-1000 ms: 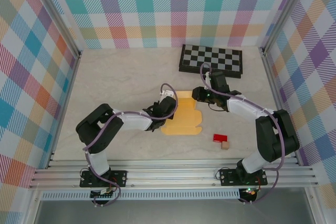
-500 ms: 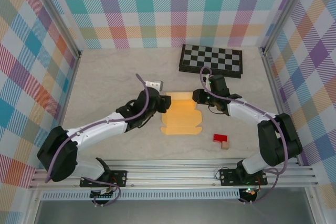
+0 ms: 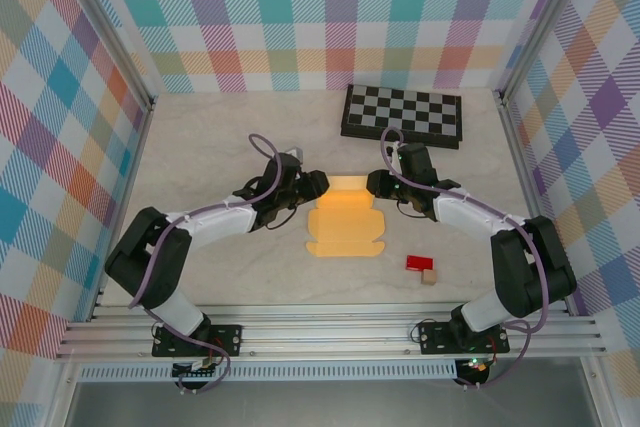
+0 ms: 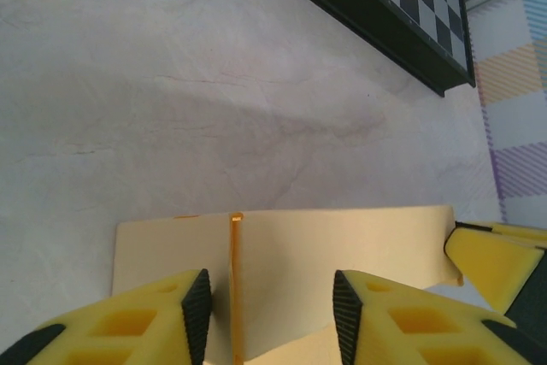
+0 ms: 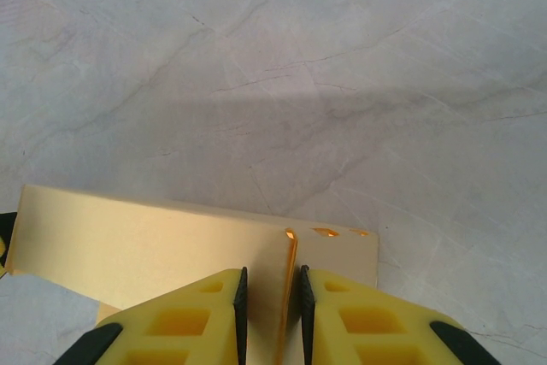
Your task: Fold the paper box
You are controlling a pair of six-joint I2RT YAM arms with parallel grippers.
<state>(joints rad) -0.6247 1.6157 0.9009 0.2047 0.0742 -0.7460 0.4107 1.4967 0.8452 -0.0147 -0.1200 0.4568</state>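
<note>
**Box only just begun: far end lifted, the rest flat**

The paper box point(image 3: 345, 222) lay in the middle of the desk point(image 3: 230, 147), between the two claws. Its long side ran from near to far. The far end looked lifted up a bit, and the near part with its little flaps lay flat, so I think most of the folding was not done yet. The left claw point(image 3: 318, 185) was at the far left corner, with its fingers spread and a thin standing edge between them. The right claw point(image 3: 374, 183) was at the far right corner, fingers pressed nearly together, pinching a thin edge of the box.
</note>
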